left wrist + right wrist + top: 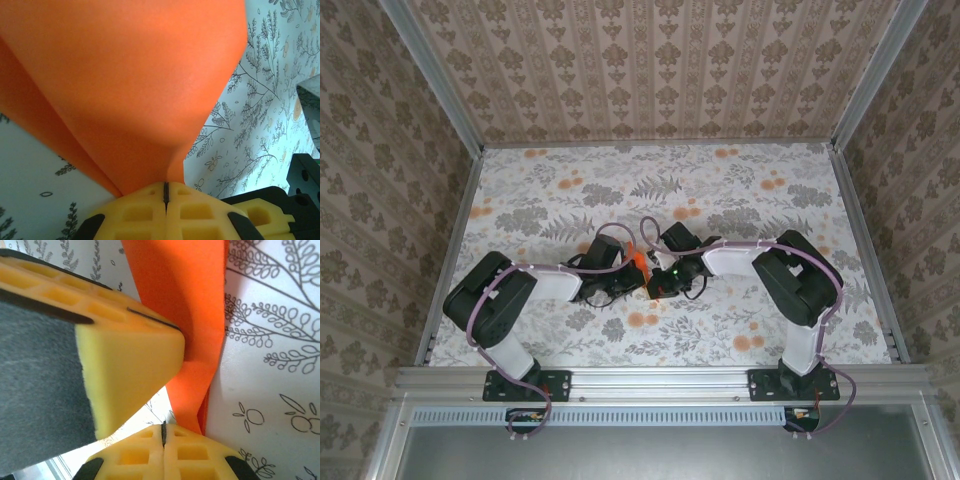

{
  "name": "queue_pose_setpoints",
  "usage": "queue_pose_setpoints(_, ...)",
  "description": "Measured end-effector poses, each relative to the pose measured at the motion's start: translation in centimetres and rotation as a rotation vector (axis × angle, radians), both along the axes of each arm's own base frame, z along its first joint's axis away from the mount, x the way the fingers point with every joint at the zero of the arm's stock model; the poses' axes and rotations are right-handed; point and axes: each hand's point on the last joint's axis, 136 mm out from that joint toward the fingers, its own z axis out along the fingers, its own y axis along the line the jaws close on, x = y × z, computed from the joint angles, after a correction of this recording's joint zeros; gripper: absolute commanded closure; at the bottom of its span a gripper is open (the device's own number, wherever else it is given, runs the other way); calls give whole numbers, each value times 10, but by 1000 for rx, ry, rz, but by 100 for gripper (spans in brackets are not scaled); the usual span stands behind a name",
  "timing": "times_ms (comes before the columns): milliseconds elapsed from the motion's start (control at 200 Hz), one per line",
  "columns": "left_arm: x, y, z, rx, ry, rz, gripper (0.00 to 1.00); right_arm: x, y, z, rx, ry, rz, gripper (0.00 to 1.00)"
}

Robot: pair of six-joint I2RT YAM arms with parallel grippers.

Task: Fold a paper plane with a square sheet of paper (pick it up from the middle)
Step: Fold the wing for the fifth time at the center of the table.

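- Orange paper [638,261], bright and unmarked, sits between the two hands near the middle of the table [750,200]. From overhead only a small sliver of it shows.
- The table is covered in a pale print of grey leaves and small pale orange flowers. Beige patterned walls [650,70] stand around three sides.
- The left hand [165,189] has its yellow fingers [135,215] pressed together, with only a thin dark seam between them. The paper narrows straight into that seam, so this hand grips the paper.
- From the left wrist camera the paper fans out wide above the grip as a smooth, curved surface. A second, darker layer shows along its left side.
- The right hand [163,430] is closed, its yellow fingertips flat against each other.
- The paper's lower end comes down to the right hand's tips just to the right of their seam. Whether it is pinched there or only touching cannot be told.
- In the right wrist view the left hand's closed tips come in from the left and meet the paper. Here the paper runs as a narrow folded strip from the top of the picture down to the right hand.
- From overhead the two hands meet almost tip to tip. Each arm reaches inward from its own side with its elbow bent outward.
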Motion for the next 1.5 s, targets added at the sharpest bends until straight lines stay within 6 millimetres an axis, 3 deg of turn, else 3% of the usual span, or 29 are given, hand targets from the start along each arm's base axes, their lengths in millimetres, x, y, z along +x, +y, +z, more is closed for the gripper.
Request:
queue_pose_setpoints(290,0,0,0,-1,4,3,96,-16,-16,4,16,2,-10,97)
queue_pose_setpoints(595,1,0,0,-2,3,3,96,11,0,31,67,-66,-49,98)
queue_pose_setpoints(840,2,0,1,-7,3,4,96,13,-2,1,9,-18,-62,99)
queue_pose_setpoints(1055,3,2,5,1,-15,-8,87,14,-3,0,3,-21,-58,100)
queue_pose_setpoints(1300,36,14,40,22,-138,3,82,14,-3,-1,2,-29,-51,100)
queue_pose_setpoints(1500,48,16,48,25,-173,-4,81,14,-3,-1,0,-28,-51,99)
